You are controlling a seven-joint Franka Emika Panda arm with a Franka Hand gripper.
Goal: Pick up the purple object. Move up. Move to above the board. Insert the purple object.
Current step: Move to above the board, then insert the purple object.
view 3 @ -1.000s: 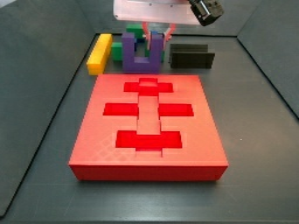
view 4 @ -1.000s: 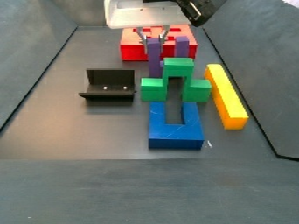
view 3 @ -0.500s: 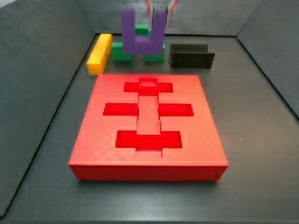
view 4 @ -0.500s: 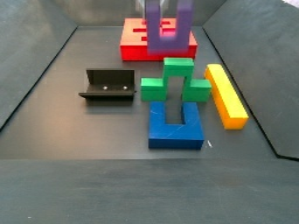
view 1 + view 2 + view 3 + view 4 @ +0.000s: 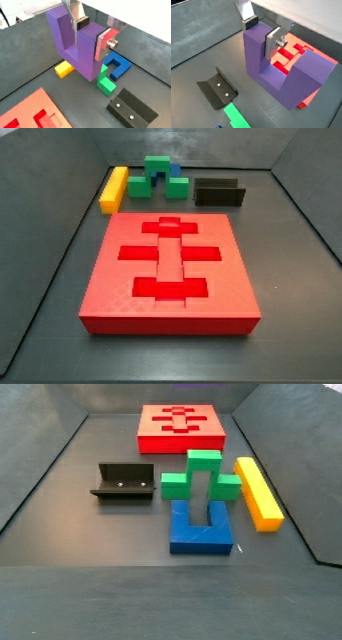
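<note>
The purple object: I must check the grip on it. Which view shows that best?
A wrist view: the purple object fills it, and the gripper has silver fingers clamped on one arm. The second wrist camera shows likewise. Both side views lack the gripper, and only one shows a sliver of the object.

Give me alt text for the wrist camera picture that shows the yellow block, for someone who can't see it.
The gripper holds the purple object, a U-shaped block, lifted above the dark floor, one arm clamped between its silver fingers. Below lie a yellow block, a green block, a blue block, the dark fixture, and a corner of the red board.
</note>
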